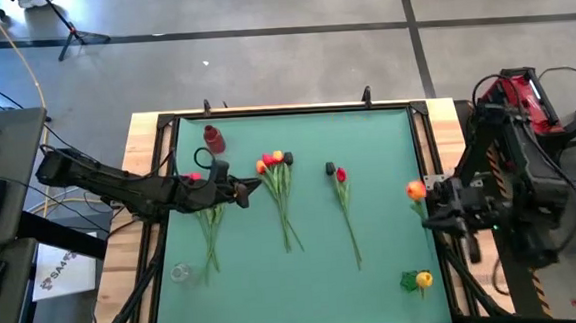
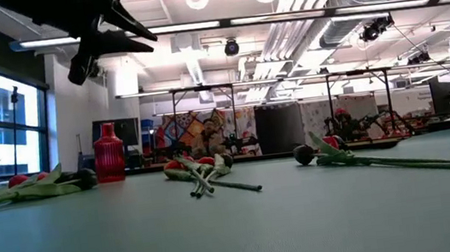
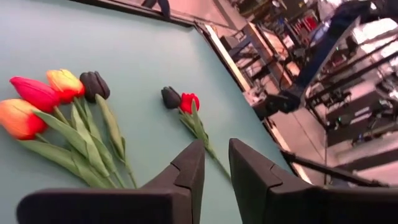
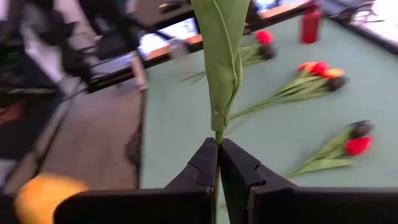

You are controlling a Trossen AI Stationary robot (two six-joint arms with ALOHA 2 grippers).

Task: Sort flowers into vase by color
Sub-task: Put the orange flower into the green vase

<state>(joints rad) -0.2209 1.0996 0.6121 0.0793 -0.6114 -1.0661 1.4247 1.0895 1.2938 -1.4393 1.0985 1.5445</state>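
Tulips lie flat on the green table in three groups: a left bunch (image 1: 210, 226), a middle bunch (image 1: 281, 187) of red, orange and black heads (image 3: 56, 93), and a red and black pair (image 1: 340, 183). A yellow flower (image 1: 421, 280) lies at the near right corner. A red vase (image 1: 213, 138) stands at the far left. My left gripper (image 1: 253, 189) hovers between the left and middle bunches. It is open by a narrow gap (image 3: 216, 158) with nothing between its fingers. My right gripper (image 1: 429, 211), at the table's right edge, is shut on an orange flower (image 1: 415, 189). My right gripper pinches the flower's thin green stem (image 4: 218, 132) between its two fingertips, just below a folded leaf (image 4: 221, 56). The fingers reach in from the table's right side. The leaf stands up past the fingertips, and the flower is clear of the table.
A small clear glass (image 1: 180, 273) stands near the table's near left corner. A black frame (image 1: 285, 110) borders the table. Bare green surface lies between the flower groups and along the near side. A blurred orange shape (image 4: 43, 194) shows low in the right wrist view.
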